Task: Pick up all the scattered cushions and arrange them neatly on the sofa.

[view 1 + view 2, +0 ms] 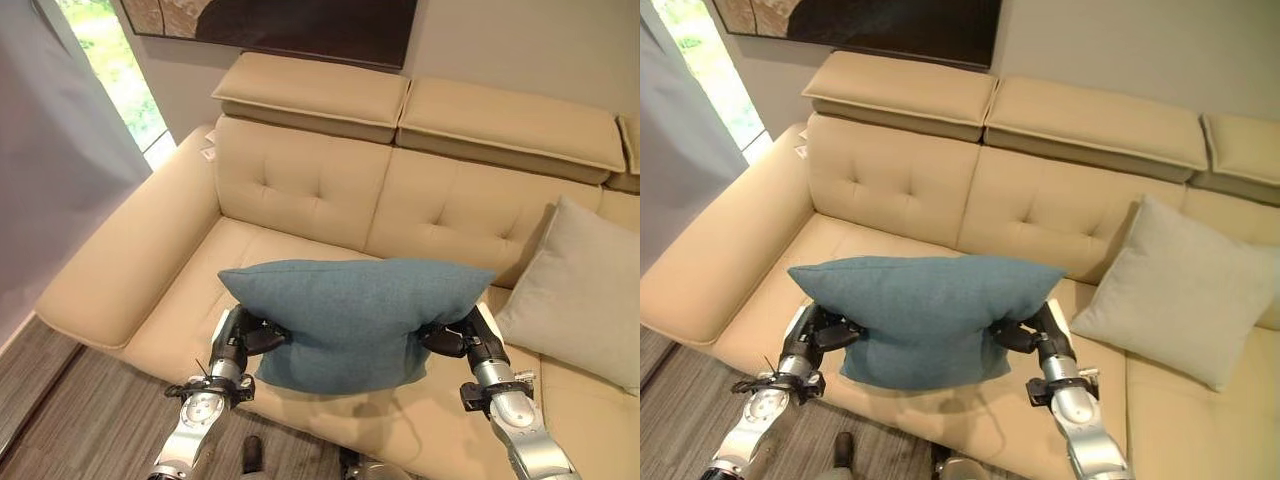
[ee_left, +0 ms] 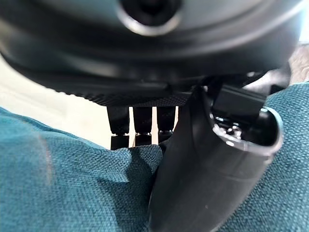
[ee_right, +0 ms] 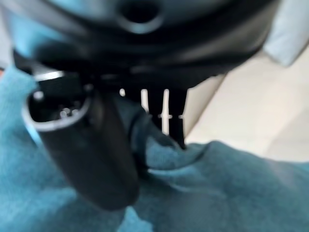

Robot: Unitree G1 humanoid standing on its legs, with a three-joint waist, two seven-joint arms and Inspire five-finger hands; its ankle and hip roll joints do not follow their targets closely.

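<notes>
Head views first: the blue cushion [image 1: 352, 320] sits up in the air over the front of the beige sofa [image 1: 300, 190] seat, pinched between both robot hands; it covers most of the fingers on each side, so from up here you mostly see knuckles and thumbs poking into the fabric; left robot hand [image 1: 240, 338] bites the cushion's left edge, right robot hand [image 1: 462, 337] bites the right edge; the cushion sags in the middle and its top corners stick out past the grips. A grey cushion [image 1: 580, 290] leans against the sofa back on the right, cut off by the picture edge in the left eye view; a dark framed picture [image 1: 870, 25] on the wall is cropped at the top; curtain [image 1: 55, 140] on the left.

Left wrist view: thumb pressed down on teal fabric, fingers [image 2: 140, 128] going in behind a fold, tips hidden; clamped on the cushion.

Right wrist view: same deal, blurry; thumb on top, fingers [image 3: 166, 116] tucked behind bunched fabric, clamped.
</notes>
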